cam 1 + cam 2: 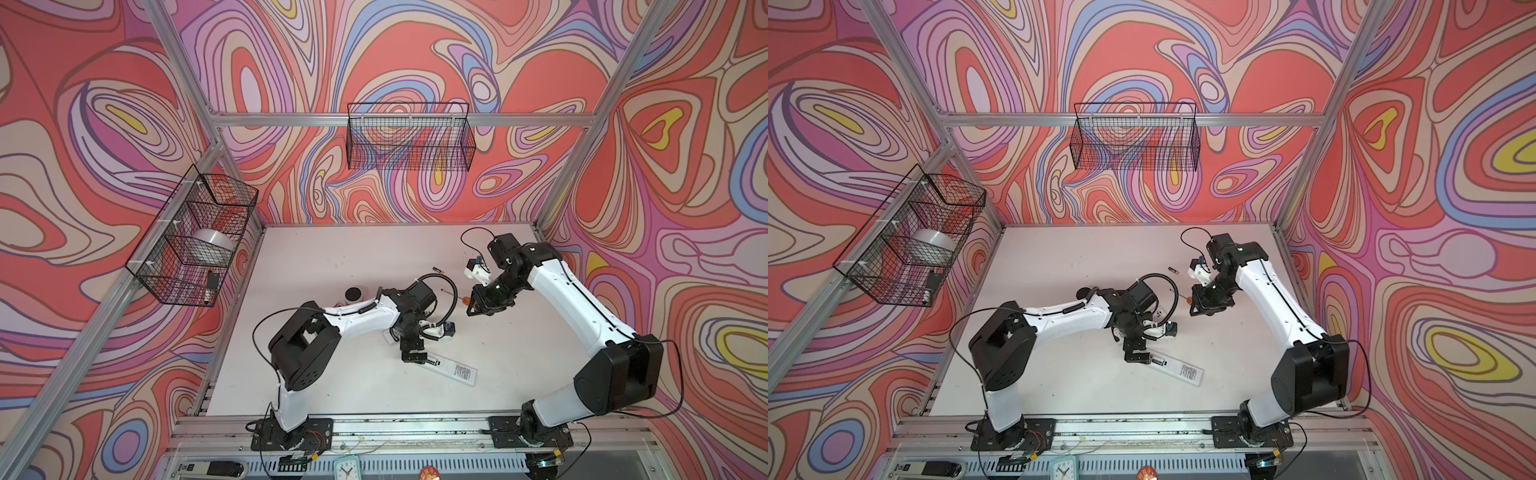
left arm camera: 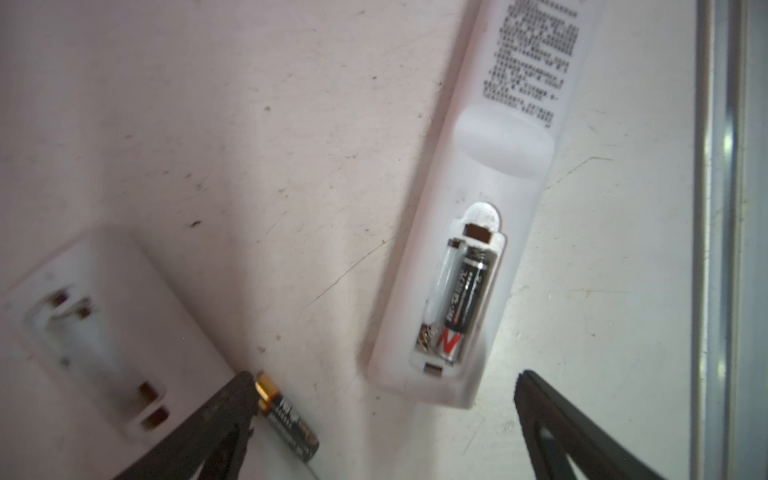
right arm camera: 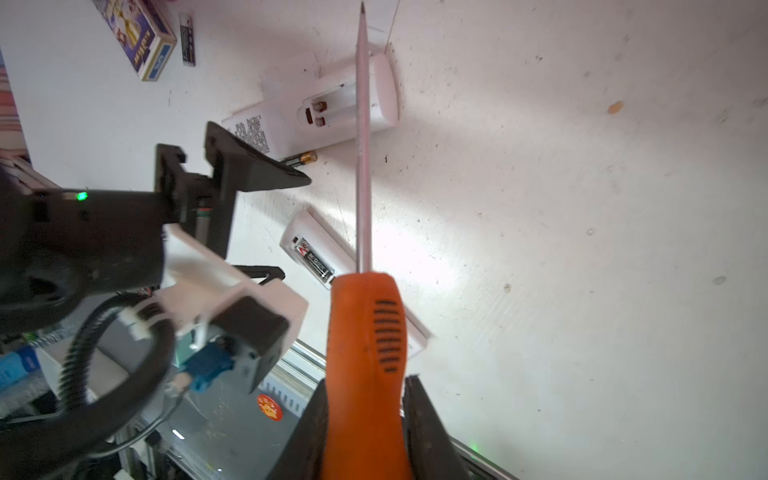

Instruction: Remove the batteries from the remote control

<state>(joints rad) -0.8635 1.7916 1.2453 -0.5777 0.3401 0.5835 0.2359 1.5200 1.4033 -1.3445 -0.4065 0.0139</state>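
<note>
Battery (image 2: 463, 299) marked "N"; otherwise illegible

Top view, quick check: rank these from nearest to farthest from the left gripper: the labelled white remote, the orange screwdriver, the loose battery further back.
1. labelled white remote: right beside the open left gripper, on the front side.
2. orange screwdriver: further back and to the right, clamped in the right gripper.
3. loose battery: farthest back, lying alone.
</note>
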